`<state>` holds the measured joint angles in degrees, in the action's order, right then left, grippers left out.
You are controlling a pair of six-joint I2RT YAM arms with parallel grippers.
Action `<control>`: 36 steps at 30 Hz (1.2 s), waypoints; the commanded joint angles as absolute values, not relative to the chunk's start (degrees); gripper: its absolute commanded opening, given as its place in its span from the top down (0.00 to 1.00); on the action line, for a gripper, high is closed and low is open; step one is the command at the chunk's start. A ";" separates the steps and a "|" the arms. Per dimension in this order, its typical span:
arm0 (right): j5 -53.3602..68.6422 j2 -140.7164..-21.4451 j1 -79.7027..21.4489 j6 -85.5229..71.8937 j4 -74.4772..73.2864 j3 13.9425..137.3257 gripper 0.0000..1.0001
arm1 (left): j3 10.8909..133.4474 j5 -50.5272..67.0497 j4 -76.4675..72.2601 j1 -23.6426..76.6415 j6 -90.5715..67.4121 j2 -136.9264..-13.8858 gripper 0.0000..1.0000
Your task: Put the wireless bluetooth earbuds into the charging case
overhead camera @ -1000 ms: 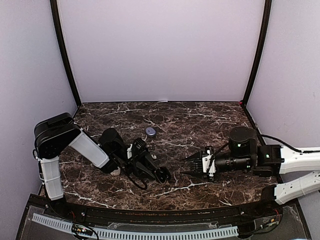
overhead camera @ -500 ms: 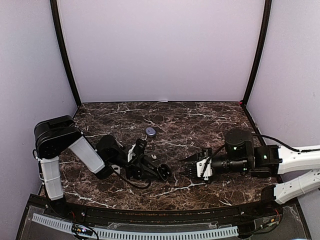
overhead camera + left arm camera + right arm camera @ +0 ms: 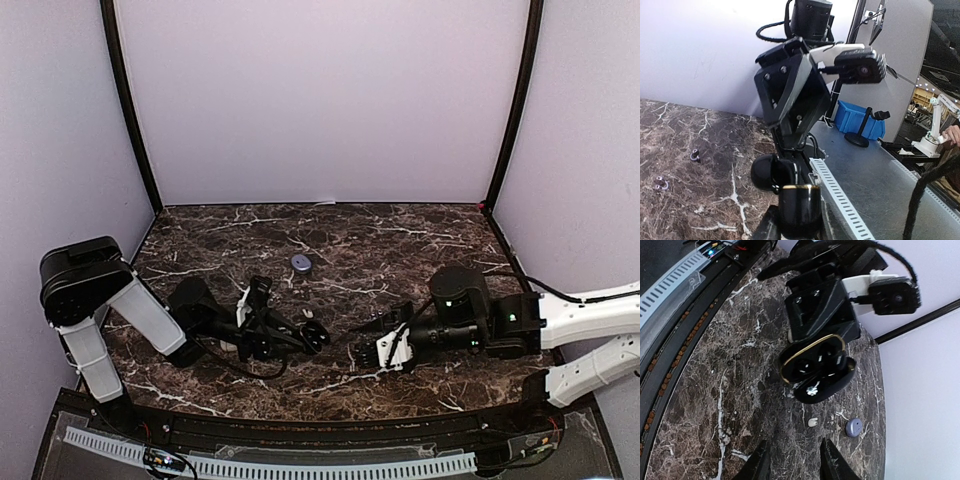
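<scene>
So the left gripper point(image 3: 305, 337) was clamped on the open black case point(image 3: 812, 367), while the right gripper point(image 3: 792, 460) hung partly open, empty. A white earbud point(image 3: 812, 422) sat on the table point(image 3: 715, 390) well below the case; a sloppy pinch could've flicked it away.

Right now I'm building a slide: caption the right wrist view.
Left gripper holds an open black charging case; one white earbud lies on the marble table nearby.

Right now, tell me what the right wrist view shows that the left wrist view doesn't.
Right wrist only: the open inside of the charging case, a white earbud and a bluish disc on the table. Left wrist only: the right arm head-on, small dark objects on the table, a blue bin beyond it. Both: the black, gold-rimmed case and the marble table.
</scene>
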<state>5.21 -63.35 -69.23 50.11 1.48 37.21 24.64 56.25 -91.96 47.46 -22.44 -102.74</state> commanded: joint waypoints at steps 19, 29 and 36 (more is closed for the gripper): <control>4.62 -72.54 -69.65 60.54 6.29 45.08 0.72 | 29.28 53.90 -66.26 47.29 -14.73 -91.86 0.93; 5.21 -72.95 -69.37 61.90 7.52 46.24 0.72 | 30.03 54.11 -64.71 47.29 -15.57 -91.98 0.93; 5.98 -75.34 -69.16 63.64 5.57 48.70 0.72 | 30.90 55.59 -63.14 47.29 -16.51 -92.32 0.93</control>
<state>5.30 -73.95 -69.21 62.28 4.71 46.17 29.36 53.63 -64.27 47.42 -15.81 -92.68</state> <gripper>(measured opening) 0.280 0.271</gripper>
